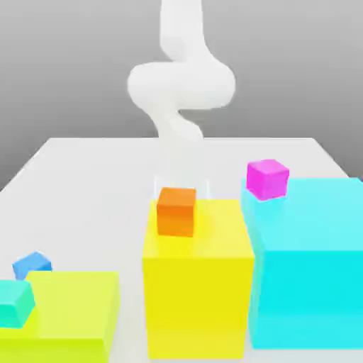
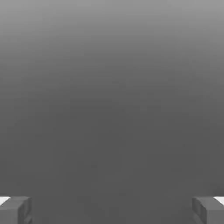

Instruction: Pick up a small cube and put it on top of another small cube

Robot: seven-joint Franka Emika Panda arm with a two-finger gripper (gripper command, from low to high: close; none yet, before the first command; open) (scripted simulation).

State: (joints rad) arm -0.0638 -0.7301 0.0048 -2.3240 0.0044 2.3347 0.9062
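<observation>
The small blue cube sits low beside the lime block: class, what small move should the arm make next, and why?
Probably swing toward the small blue cube, at the exterior view's left. The gripper is open and empty, and the cube lies free on the table.

Magenta cube (image 1: 267,179) sits on the cyan block (image 1: 312,262) — yellow block (image 1: 198,283) beside it.

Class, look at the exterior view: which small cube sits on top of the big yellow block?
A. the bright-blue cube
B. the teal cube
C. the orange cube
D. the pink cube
C: the orange cube rests on the top face of the big yellow block.
</observation>
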